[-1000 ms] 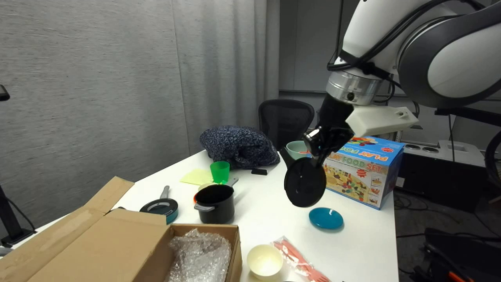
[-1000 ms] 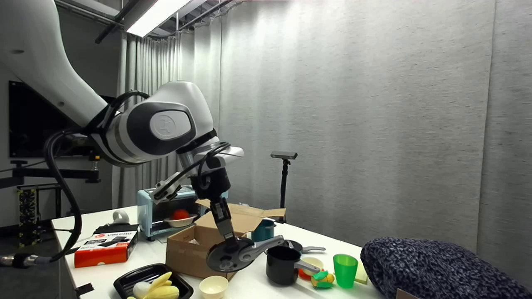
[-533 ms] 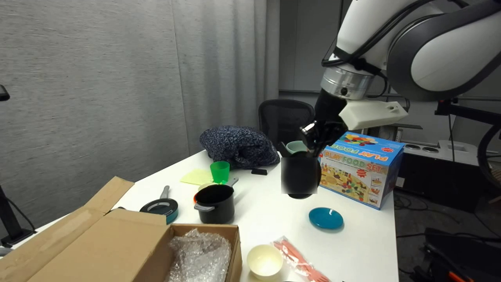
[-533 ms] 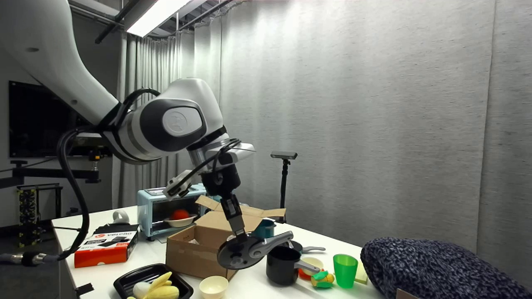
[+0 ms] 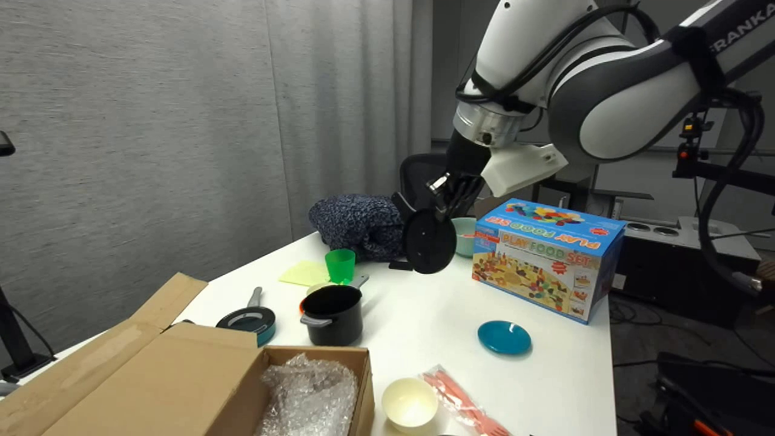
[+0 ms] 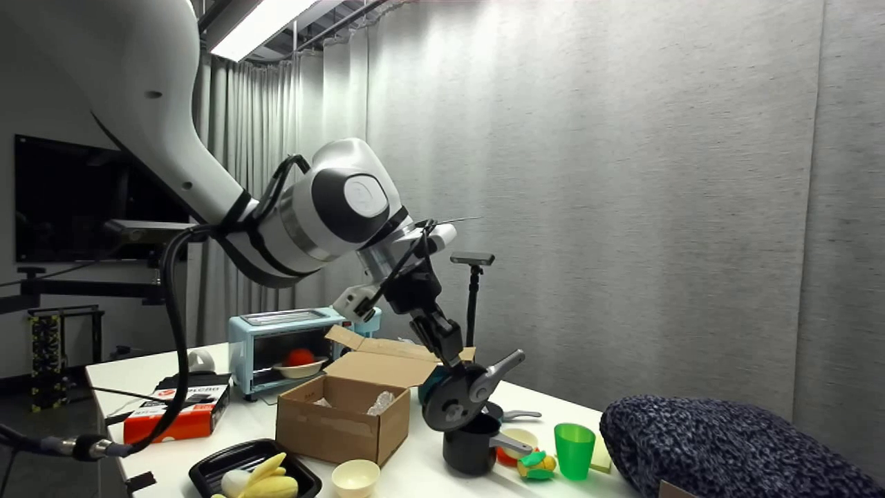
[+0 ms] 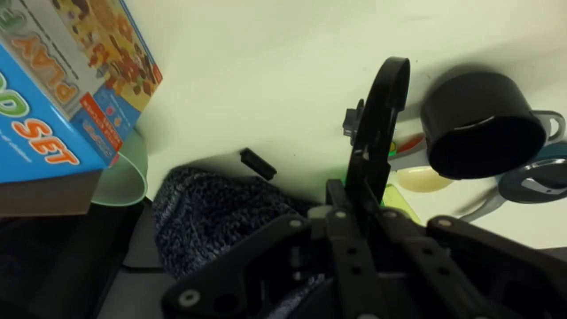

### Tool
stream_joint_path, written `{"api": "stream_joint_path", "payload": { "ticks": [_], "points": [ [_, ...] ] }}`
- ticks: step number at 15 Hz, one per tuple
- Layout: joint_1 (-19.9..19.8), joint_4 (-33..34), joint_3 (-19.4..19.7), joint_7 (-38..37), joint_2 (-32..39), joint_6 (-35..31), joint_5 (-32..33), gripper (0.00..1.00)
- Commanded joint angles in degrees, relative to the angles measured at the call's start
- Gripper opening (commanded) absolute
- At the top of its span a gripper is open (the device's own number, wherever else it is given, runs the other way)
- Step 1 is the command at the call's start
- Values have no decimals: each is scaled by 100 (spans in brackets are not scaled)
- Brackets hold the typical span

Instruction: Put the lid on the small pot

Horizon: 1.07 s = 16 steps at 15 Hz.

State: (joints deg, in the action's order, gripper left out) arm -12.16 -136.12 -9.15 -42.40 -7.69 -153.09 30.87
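Free tabletop (image 5: pixel 418 327) runs between small pot (image 5: pixel 336 321) and blue plate (image 5: pixel 504 338).

Okay so the white table (image 5: pixel 430 351) has a small black pot (image 5: pixel 333 321), a green cup (image 5: pixel 340 264) near it, a blue plate (image 5: pixel 504 338), a cream bowl (image 5: pixel 410 404) beside bagged pink cutlery (image 5: pixel 459 396), an open cardboard box (image 6: pixel 339 429), a play food box (image 5: pixel 536 266), a toaster oven (image 6: pixel 287 333) and speckled dark fabric (image 5: pixel 357 227) (can't tell what exactly).

The ceiling lamp (image 6: pixel 263 28) glares white; the wrist view is dimmer and softly blurred.

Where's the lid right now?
In an exterior view, the lid hangs in the gripper, right of the small pot and left of the play food box.
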Motion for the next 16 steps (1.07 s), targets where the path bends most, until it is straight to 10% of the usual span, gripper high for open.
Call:
{"api": "stream_joint_path", "payload": {
  "ticks": [1, 12, 16],
  "points": [
    [-177, 578, -92, -800, 583, -554, 1120, 2],
    [88, 1484, -46, -2777, 1343, -608, 4822, 2],
    [59, 1493, -111, -2893, 1556, -928, 4489, 2]
  ]
}}
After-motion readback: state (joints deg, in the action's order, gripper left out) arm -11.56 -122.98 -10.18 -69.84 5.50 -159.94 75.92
